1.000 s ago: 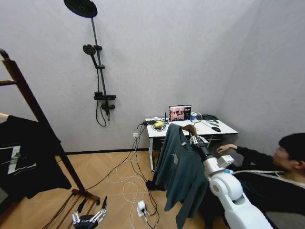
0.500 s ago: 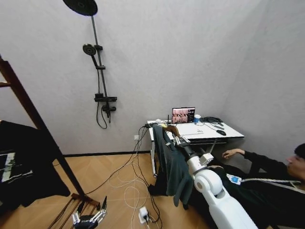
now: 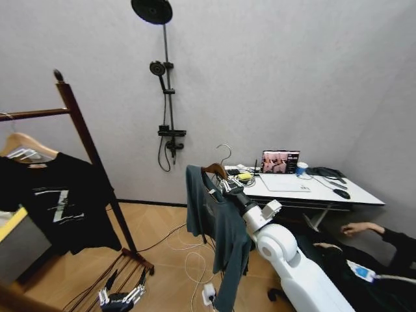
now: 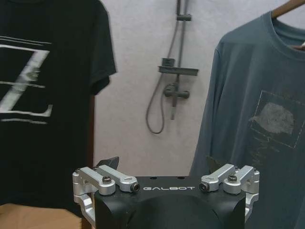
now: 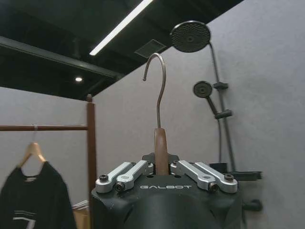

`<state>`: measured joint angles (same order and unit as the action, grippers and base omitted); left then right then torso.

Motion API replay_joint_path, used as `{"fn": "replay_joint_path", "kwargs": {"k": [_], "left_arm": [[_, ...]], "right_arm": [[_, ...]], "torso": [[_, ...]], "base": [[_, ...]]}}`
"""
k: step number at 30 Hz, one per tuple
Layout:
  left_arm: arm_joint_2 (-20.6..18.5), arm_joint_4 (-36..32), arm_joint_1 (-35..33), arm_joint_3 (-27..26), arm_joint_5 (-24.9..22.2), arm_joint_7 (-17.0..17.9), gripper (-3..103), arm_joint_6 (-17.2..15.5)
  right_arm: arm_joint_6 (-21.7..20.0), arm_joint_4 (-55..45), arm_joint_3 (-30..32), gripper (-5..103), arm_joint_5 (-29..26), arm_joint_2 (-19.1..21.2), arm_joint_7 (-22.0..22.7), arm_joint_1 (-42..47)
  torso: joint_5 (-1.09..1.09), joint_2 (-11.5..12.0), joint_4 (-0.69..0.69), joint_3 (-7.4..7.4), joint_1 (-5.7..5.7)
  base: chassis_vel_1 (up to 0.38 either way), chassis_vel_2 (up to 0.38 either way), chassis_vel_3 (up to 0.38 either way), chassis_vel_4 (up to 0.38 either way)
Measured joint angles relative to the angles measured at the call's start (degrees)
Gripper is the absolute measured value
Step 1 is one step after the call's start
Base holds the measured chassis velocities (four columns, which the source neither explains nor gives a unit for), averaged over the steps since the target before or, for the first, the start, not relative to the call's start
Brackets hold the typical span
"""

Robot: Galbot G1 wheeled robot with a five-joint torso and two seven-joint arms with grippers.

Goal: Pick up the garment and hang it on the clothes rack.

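**Carrying the shirt toward the rack**

Held level at about the height of the hanging shirts, my left hand [image 3: 121,298] waits idle with its fingers spread and nothing between them. Out in front, my right hand [image 3: 226,184] is clamped on the neck of the wooden hanger [image 5: 160,150], just under the metal hook [image 5: 158,76], holding the garment [image 3: 218,227] up in the air, well apart from the clothes rack [image 3: 78,123]. I judge the shirt light and limp, likely to sway; the stiff hanger neck is the sound place to grip. Farther off on the rack's bar hangs a black T-shirt [image 3: 62,198]. Behind stand the desk [image 3: 312,192] and the wall shower rail [image 3: 168,97].
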<state>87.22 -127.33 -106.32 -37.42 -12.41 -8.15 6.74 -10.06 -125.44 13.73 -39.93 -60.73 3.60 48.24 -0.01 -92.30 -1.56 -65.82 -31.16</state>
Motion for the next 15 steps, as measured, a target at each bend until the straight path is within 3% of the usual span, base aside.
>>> {"fn": "replay_joint_path", "kwargs": {"k": [7, 10, 15], "left_arm": [[0.0, 0.0, 0.0, 0.0, 0.0, 0.0, 100, 0.0], [0.0, 0.0, 0.0, 0.0, 0.0, 0.0, 100, 0.0], [0.0, 0.0, 0.0, 0.0, 0.0, 0.0, 100, 0.0]], "right_arm": [[-4.4, -7.2, 1.1, 10, -1.2, 0.6, 1.8, 1.5], [-6.9, -9.1, 2.4, 10, -6.1, 2.8, 2.0, -1.9], [-7.7, -8.8, 2.5, 10, -8.5, 2.8, 1.4, -5.0]], "torso": [[0.01, 0.0, -0.04, 0.00, 0.00], [0.01, 0.0, -0.04, 0.00, -0.01], [0.03, 0.0, -0.03, 0.00, 0.00]], "base": [[0.149, 0.127, 0.122, 0.113], [0.122, 0.112, 0.138, 0.124], [0.133, 0.124, 0.169, 0.134]]}}
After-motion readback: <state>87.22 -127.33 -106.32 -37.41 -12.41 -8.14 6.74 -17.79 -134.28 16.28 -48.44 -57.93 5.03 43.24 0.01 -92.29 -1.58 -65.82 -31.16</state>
